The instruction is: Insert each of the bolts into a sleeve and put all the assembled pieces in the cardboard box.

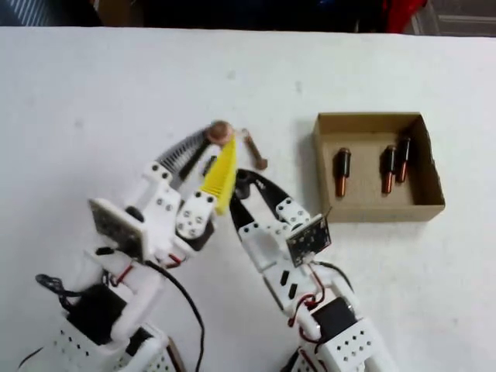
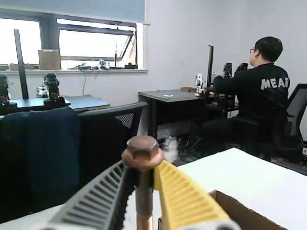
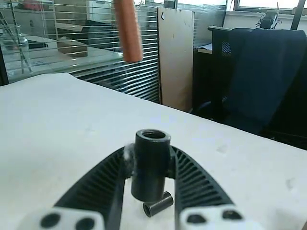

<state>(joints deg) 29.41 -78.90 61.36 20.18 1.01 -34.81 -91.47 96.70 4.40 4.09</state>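
Note:
My left gripper (image 1: 218, 139), with one grey and one yellow finger, is shut on a copper bolt (image 1: 219, 131). The bolt (image 2: 142, 182) stands upright, hex head up. Just in front of it, my right gripper (image 1: 242, 184) with black fingers is shut on a black sleeve (image 3: 151, 165), which is upright with its bore facing up. The held bolt's shaft (image 3: 128, 29) hangs above and beyond that sleeve. A second bolt (image 1: 254, 150) lies on the table beside the grippers. A small loose sleeve (image 3: 158, 203) lies on the table under the right gripper.
The cardboard box (image 1: 368, 118) sits to the right of the grippers, its corner (image 2: 240, 211) near the right gripper. In it lie three assembled pieces (image 1: 341, 172), (image 1: 388, 169), (image 1: 403, 159). White tabletop (image 1: 116, 93) stretches to the left and behind.

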